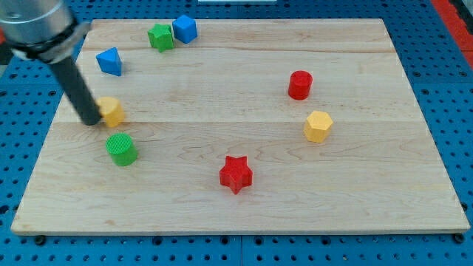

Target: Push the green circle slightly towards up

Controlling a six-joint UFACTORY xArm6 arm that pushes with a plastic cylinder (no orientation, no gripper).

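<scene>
Yellow block (112,111) part-hidden behind the rod, shape unclear; arm cut off at the view's top.

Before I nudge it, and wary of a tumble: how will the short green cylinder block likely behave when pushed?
The short green cylinder block stands on its flat end and looks squat, so it will probably slide, not tip. Its round side may let it slip off my tip. The smooth wooden board should offer little grip.

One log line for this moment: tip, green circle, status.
tip: at left side of yellow block, above green circle | green circle: lower left of board, apart from tip | push up: not begun
</scene>
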